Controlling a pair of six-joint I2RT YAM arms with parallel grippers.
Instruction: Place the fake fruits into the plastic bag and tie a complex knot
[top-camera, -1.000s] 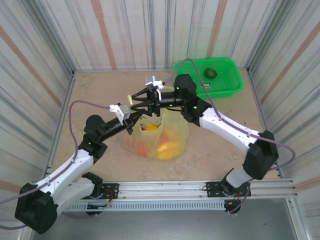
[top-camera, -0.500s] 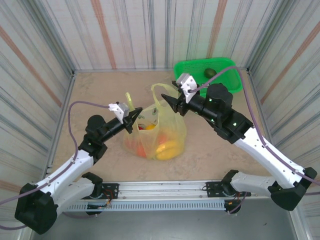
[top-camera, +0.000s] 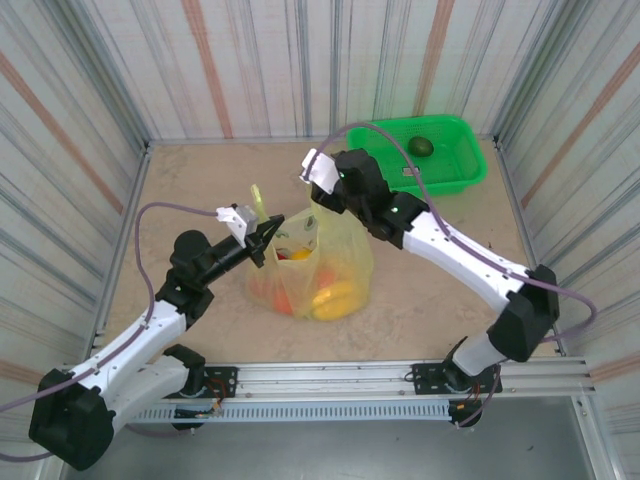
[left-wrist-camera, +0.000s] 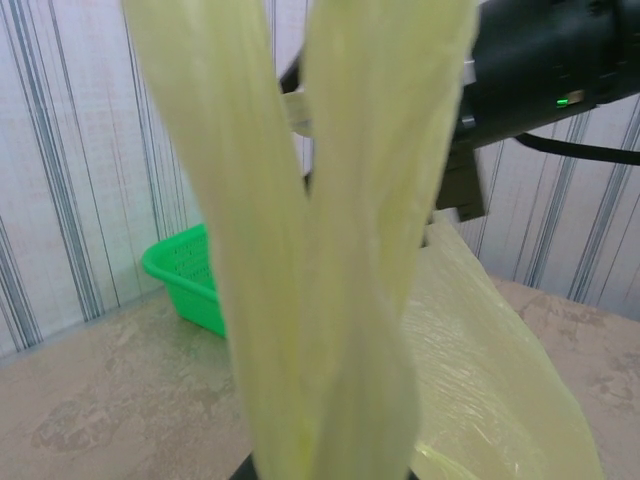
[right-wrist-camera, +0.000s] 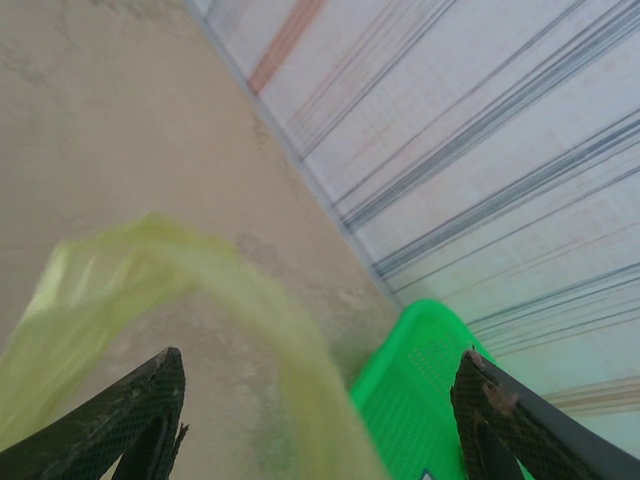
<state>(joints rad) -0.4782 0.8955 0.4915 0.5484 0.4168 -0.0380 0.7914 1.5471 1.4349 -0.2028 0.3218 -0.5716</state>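
The pale yellow-green plastic bag (top-camera: 345, 262) stands mid-table with fake fruits inside: an orange one (top-camera: 300, 254), a yellow banana (top-camera: 336, 297) and a red one (top-camera: 268, 289). My left gripper (top-camera: 268, 230) is shut on the bag's left handle (top-camera: 257, 198), whose two strips (left-wrist-camera: 320, 260) rise from the hidden jaws (left-wrist-camera: 330, 470). My right gripper (top-camera: 325, 190) hovers over the bag's far side, open. The blurred loop of the right handle (right-wrist-camera: 250, 300) passes between its fingers (right-wrist-camera: 150, 400) without being pinched. One dark green fruit (top-camera: 421, 147) lies in the basket.
The rigid green mesh basket (top-camera: 455, 165) sits at the back right, also seen in the wrist views (left-wrist-camera: 185, 275) (right-wrist-camera: 420, 400). Striped walls enclose the table on three sides. Bare tabletop lies left of and in front of the bag.
The right gripper left the joined handles, swung out to the right, then came back left over the bag's right handle, open. The left gripper has kept its hold and barely moved.
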